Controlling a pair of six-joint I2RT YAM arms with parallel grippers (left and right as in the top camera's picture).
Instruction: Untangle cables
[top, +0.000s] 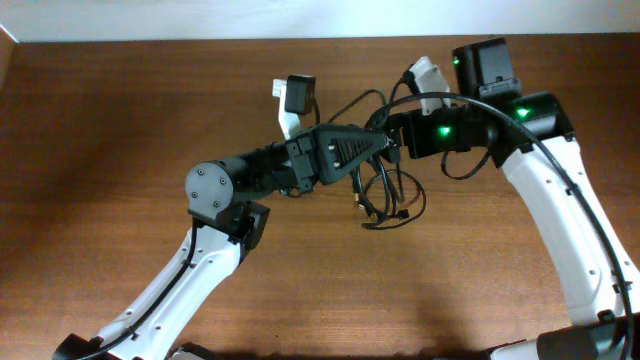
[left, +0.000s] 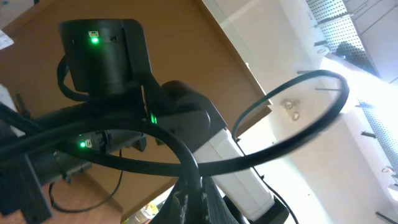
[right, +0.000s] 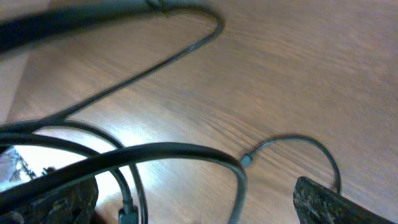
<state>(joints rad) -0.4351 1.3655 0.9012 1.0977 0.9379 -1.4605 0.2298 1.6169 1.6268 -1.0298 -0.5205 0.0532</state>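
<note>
- We see the cables (top: 385, 195) hanging in black loops near the middle of the wooden worktop (top: 120, 110), lifted between both arms.
- Our left gripper (top: 378, 145) is closed tight on the cables.
- Our right gripper (right: 193, 202) is wide open; cable loops pass between its fingers (right: 339, 205), not clamped.

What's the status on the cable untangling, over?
Left end effector shut on the cables, bundle hanging off the table. Right end effector open wide, cable loops across its gap. Nothing else in the way.
</note>
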